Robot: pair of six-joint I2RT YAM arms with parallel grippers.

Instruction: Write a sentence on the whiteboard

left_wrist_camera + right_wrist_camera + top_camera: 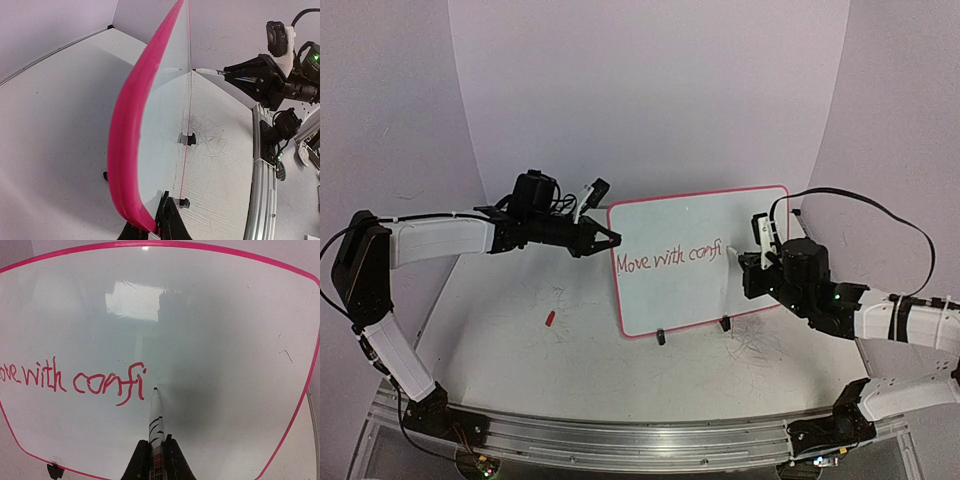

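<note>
Mid-sentence. We read the sentence (667, 260) as "Move with confi", so the last word is only partly written, presumably "confidence".

- The whiteboard (700, 220) stands upright around the middle of the worktop, slightly toward the right edge, on two black clip feet (660, 336).
- The left gripper (610, 240) is clamped on the board's left rim. In the wrist view its fingers (165, 225) sit either side of the red edge, bracing the panel.
- The right gripper (157, 460) is pinched on the marker (155, 415), with the red tip just right of the "i". The tip is at or barely off the surface, and we can't confirm contact.

Next move, as we judge it: form the "d" just right of the "i", keep to the baseline and use light pressure. There is plenty of bare board toward the right rim for the remaining letters.

Materials:
- The panel is glossy and reflective, with glare in the upper part. It is thin, with rounded corners, and we expect it to flex or tip if pushed hard.
- The marker is a slim white barrel with black print.
- The ink is thin and red, and looks easy to smear.
- The worktop is matt white and scuffed, with grey scribbles (760, 345) toward the right near corner.
- A small red piece (549, 319), likely the cap, lies left of the board toward the near edge.
</note>
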